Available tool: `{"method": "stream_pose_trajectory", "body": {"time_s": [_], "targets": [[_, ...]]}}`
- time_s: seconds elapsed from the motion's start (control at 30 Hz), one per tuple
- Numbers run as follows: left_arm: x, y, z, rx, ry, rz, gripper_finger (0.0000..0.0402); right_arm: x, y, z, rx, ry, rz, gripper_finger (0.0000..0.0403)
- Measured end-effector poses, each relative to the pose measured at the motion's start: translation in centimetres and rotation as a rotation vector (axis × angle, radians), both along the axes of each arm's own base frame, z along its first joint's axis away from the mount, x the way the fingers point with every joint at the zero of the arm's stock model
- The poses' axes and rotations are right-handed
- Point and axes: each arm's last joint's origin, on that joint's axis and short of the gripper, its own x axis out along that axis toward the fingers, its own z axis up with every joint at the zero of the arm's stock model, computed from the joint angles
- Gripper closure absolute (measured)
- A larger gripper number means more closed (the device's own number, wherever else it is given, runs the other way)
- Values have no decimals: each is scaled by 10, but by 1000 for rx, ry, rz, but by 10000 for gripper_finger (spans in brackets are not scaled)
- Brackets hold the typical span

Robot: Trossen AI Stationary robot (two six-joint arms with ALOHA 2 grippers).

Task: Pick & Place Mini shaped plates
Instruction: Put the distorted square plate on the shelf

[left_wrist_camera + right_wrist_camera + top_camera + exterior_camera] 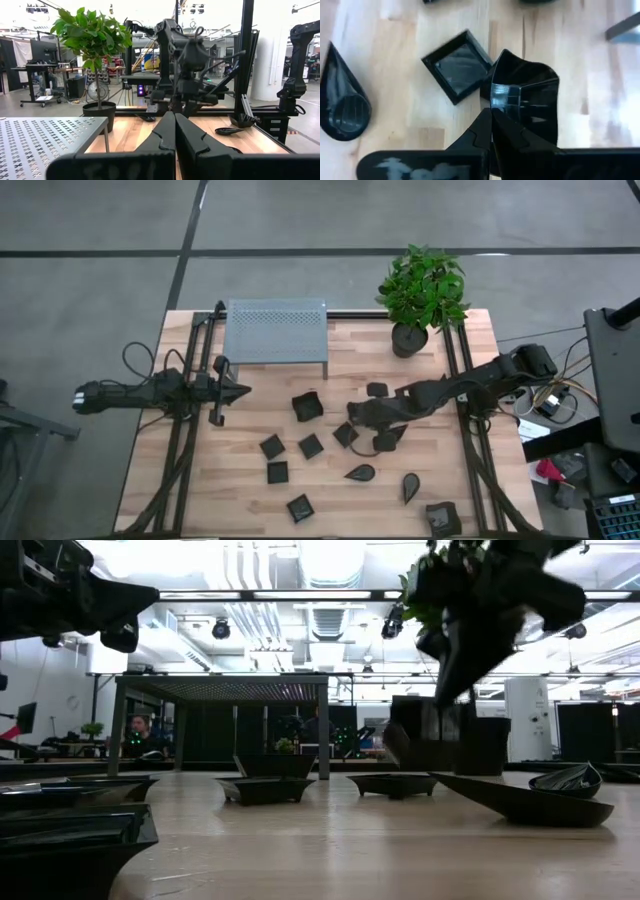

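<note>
Roughly eleven mini shaped plates (307, 407), one potted plant (422, 292), one perforated metal stand (276, 330).

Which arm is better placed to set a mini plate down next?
Right, I'd judge. The right gripper is already shut on a mini plate over mid-table; the left gripper sits closed and empty near the perforated shelf.
</note>
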Motion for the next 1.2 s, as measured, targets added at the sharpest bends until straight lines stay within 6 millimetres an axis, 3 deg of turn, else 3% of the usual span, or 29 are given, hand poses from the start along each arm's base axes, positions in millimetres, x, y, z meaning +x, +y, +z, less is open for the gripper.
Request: {"method": "stream_pose_trajectory", "body": {"time_s": [0.17,0.4,0.57,0.83,1.2], "targets": [[0,0,0,0,0,0,401,6,6,19,-33,-39,14,395],[0,0,0,0,0,0,401,15,17,51,-183,-130,53,395],[0,0,0,0,0,0,401,23,14,71,-321,-201,77,395],[0,0,0,0,0,0,401,46,-12,92,-459,-356,75,395],[0,0,-1,0,6,0,401,92,-81,93,-540,-332,30,395]]}}
